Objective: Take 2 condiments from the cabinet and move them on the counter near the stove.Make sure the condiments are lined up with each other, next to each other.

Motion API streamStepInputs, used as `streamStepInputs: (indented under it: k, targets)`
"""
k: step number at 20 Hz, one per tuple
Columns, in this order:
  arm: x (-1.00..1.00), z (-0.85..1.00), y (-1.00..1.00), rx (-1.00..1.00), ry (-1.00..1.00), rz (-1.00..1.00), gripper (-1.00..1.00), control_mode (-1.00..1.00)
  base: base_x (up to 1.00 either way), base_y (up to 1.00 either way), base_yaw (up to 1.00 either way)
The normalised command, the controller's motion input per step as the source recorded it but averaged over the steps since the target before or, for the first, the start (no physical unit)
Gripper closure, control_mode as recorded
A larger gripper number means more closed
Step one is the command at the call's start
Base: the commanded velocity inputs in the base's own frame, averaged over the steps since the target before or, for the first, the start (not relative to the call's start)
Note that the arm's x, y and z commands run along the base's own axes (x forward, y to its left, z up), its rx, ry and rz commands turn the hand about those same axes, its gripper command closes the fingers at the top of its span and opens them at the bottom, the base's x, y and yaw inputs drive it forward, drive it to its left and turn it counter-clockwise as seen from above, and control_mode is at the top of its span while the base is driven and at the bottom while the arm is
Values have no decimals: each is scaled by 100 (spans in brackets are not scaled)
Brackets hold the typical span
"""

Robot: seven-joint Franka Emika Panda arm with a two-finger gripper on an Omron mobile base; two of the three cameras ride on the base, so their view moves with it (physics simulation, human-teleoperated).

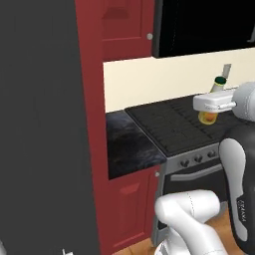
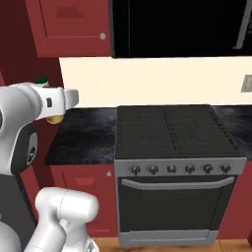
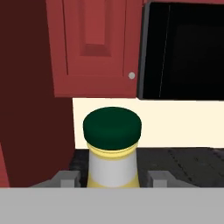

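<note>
Surroundings: stove [image 2: 172, 130] at frame centre of the right base view, black bench [image 2: 83, 135] to its left, red cabinet [image 3: 94, 48] door shut at upper left.
Room: bench patch bare beside stove.
Hand: hand [image 3: 113, 179] pinches yellow bottle [image 3: 113, 168], green-capped, held above the bench left of the stove.

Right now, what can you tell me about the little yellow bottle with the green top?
The yellow bottle is small, with a round dark green cap, a pale yellow neck and a white band below it. It looks like smooth plastic. It stands upright, closed, between the fingers of the robot's hand, which grip its sides. It is held in the air above the black counter, left of the stove.
</note>
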Motion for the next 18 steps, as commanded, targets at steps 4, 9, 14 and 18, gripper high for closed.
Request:
streamStepInputs:
  k: [4,9,14,18]
  targets:
    - [0,0,0,0,0,0,100,100,33,18,20]
    - [0,0,0,0,0,0,100,100,33,15,22]
    - [0,0,0,0,0,0,100,100,32,9,24]
    - [0,0,0,0,0,0,100,100,44,0,23]
